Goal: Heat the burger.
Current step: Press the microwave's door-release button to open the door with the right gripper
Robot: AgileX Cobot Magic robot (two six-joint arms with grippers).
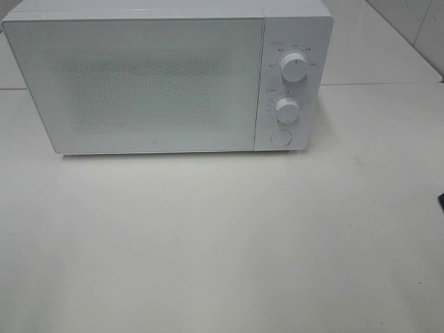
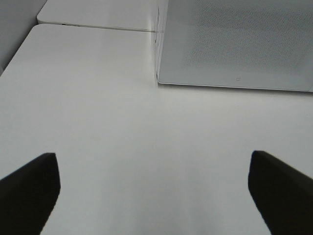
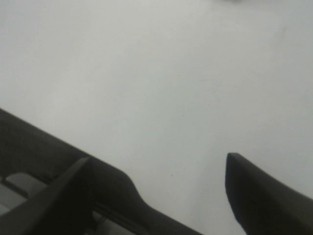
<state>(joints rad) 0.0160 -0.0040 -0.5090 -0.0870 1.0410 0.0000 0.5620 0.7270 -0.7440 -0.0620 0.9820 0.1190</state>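
Note:
The burger is out of view in all three views. A white microwave (image 1: 152, 83) stands at the back of the table with its door shut; its lower front corner also shows as the microwave (image 2: 234, 44) in the left wrist view. My left gripper (image 2: 154, 193) hovers over bare table in front of that corner, open, with nothing between its dark fingers (image 2: 29, 193). My right gripper (image 3: 159, 159) is open over plain white table, holding nothing. Neither arm shows in the exterior high view except a dark sliver (image 1: 441, 200) at the right edge.
The microwave's panel on its right side carries two white knobs (image 1: 294, 66) (image 1: 286, 109) and a round button (image 1: 280, 137). A white table (image 1: 222, 243) stretches in front of it. A seam to a second tabletop (image 2: 93, 12) runs behind.

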